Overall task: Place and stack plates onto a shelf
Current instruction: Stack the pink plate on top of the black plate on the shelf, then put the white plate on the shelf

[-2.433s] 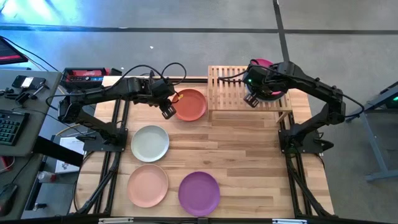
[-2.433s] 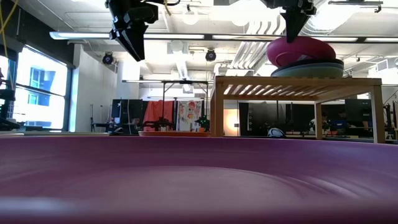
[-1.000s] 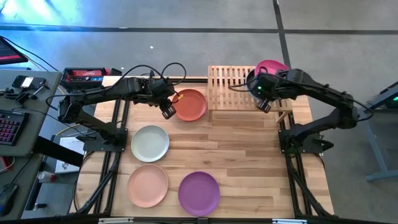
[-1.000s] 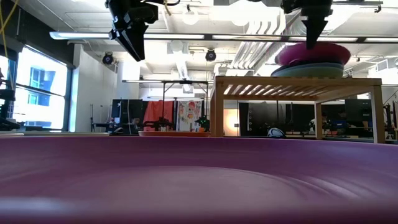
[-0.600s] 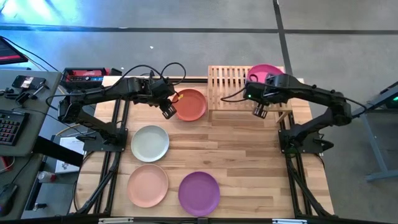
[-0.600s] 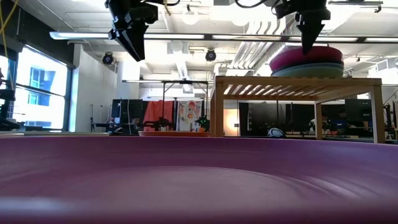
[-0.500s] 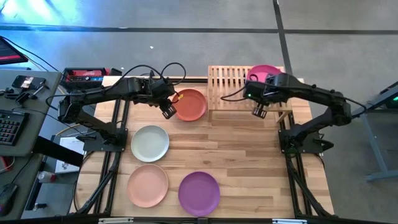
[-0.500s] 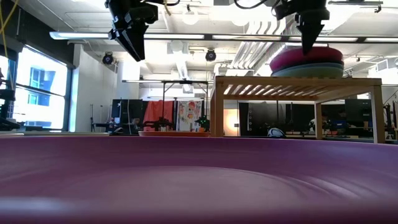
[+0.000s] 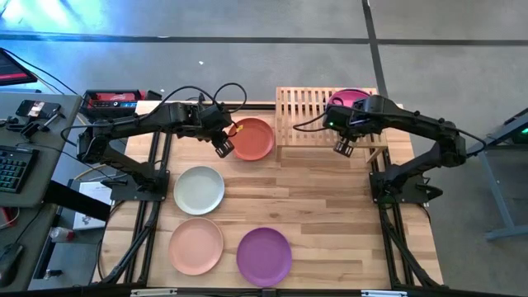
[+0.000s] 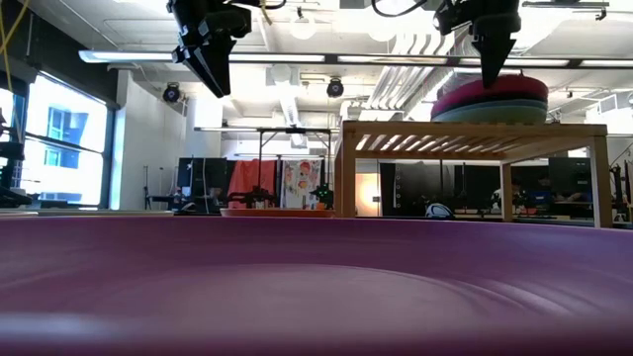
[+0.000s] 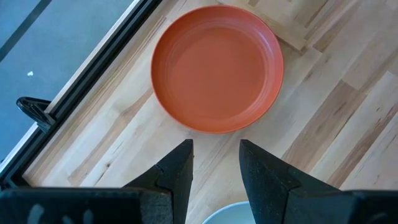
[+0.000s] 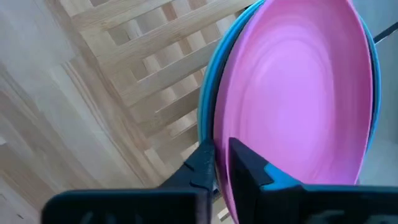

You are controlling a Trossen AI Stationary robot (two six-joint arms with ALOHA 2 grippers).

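Robotics lab or open industrial workspace. Wooden tabletop (image 9: 330, 206) on black metal frame (image 9: 157, 177), grey concrete floor (image 9: 247, 66) around it. Side desk (image 9: 33, 140) off tabletop's left edge holds keyboard (image 9: 12, 169) and loose electronics. Low view: exposed ceiling ducts (image 10: 396, 84), strip lights (image 10: 148, 56), tall windows (image 10: 59, 148), equipment racks (image 10: 267, 183) in background.
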